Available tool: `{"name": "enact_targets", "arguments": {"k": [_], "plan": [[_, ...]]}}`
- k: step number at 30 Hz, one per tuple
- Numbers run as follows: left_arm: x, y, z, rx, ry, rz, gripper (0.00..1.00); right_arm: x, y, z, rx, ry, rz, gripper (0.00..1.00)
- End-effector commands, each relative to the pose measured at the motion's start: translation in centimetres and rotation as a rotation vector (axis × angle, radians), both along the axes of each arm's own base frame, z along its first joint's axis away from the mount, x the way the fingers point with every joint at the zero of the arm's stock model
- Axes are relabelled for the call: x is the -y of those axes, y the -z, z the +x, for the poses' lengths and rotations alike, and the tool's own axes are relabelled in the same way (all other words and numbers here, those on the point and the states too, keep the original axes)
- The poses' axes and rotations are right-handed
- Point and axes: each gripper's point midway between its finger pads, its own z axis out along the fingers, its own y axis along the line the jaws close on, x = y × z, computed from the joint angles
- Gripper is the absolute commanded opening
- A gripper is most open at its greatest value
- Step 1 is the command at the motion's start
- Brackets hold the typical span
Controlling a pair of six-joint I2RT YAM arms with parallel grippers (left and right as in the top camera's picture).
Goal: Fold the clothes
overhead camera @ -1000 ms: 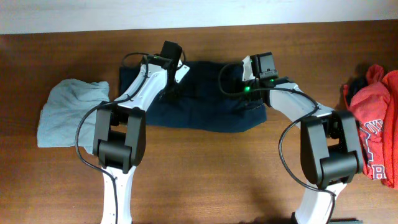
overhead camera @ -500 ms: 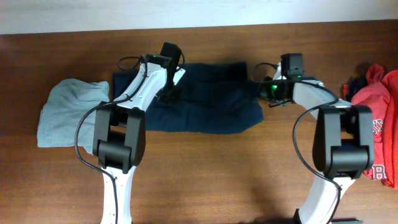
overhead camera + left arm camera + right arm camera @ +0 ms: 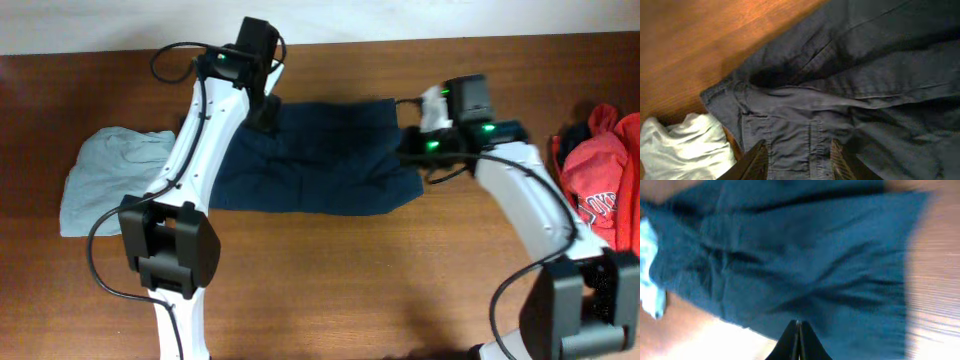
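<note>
Bench (image 3: pixel 320 290): brown wood, runs the full width of the overhead view, with a pale strip along its far edge.

Navy shorts (image 3: pixel 320 165): the largest of the clothes. They lie spread flat across the middle of the bench, toward the far side, long axis left to right. Cloth is creased; seams and a pocket flap show in the left wrist view.

Pale grey-green garment (image 3: pixel 105 180): folded in a flat, rough square at the left end of the bench. Its right edge is just beside the shorts' left end; I cannot tell whether they touch.

Red garment (image 3: pixel 600 190): white lettering, crumpled at the right edge of the bench, well apart from the shorts.

Left hand (image 3: pixel 799 161): over the shorts' far-left corner. Fingers (image 3: pixel 757 161) stand apart, with navy cloth visible in the gap below them. The tips do not touch the fabric.

Right hand (image 3: pixel 797 339): at the shorts' right end. Fingers are pressed together tip to tip, pointing at the cloth near its hem; this view is blurred.
</note>
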Motion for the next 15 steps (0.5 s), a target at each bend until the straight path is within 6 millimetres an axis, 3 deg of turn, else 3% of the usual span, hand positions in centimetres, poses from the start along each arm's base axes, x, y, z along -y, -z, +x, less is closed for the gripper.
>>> {"name": "enact_targets", "arguments": {"k": [1, 3, 6, 8, 11, 15], "plan": [[-1.7, 3.2, -0.5, -0.088, -0.044, -0.032, 0.23, -3.8, 2.2, -0.6, -0.022, -0.105, -0.005, 0.04], [-2.2, 5.1, -1.2, -0.142, -0.055, -0.043, 0.13, -5.4, 3.8, -0.6, -0.031, -0.141, -0.008, 0.04], [-3.0, 7.9, -1.6, -0.181, -0.070, -0.033, 0.11, -6.5, 7.8, 0.0, -0.065, -0.159, -0.048, 0.04], [-3.4, 9.7, -1.4, -0.188, -0.079, -0.032, 0.11, -6.1, 11.2, 0.4, -0.105, -0.146, -0.082, 0.04], [-3.9, 11.8, -1.2, -0.196, -0.091, -0.031, 0.12, -5.0, 15.5, -0.8, -0.244, -0.091, -0.088, 0.04], [-4.9, 12.5, -0.5, -0.180, -0.113, -0.031, 0.24, -3.3, 17.0, -3.1, -0.378, -0.055, -0.122, 0.04]]}}
